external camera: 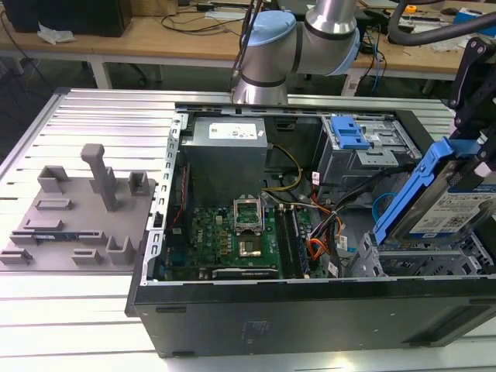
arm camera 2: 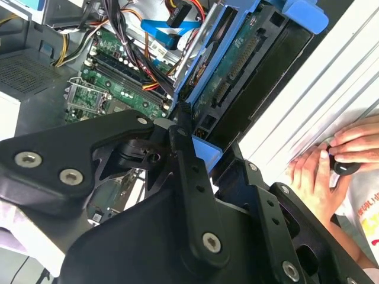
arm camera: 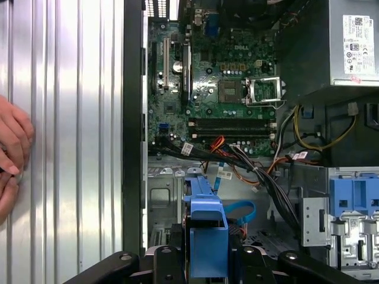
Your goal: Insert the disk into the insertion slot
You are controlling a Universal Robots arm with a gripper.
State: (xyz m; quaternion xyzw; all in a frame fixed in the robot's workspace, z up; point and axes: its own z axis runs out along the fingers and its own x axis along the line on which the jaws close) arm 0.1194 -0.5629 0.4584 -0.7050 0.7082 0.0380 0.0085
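The disk (external camera: 456,208), a silver drive in a bright blue carrier, hangs tilted over the right end of the open computer case. My gripper (external camera: 474,138) is shut on its upper handle end. Its lower end reaches down to the top of the insertion slot (external camera: 422,262), the grey perforated cage at the case's front right; I cannot tell whether it has entered. In the first wrist view the blue handle (arm camera: 208,236) sits between my black fingers (arm camera: 169,260), above the cage wall (arm camera: 159,198). The second wrist view shows the disk's underside (arm camera 2: 237,65).
The larger silver cage with a blue latch (external camera: 350,133) stands behind the slot. Cable bundles (external camera: 325,232) and the motherboard (external camera: 232,232) lie beside it. A person's hand (arm camera: 12,148) rests on the ribbed table next to the case. A grey fixture plate (external camera: 77,213) lies at the exterior view's left.
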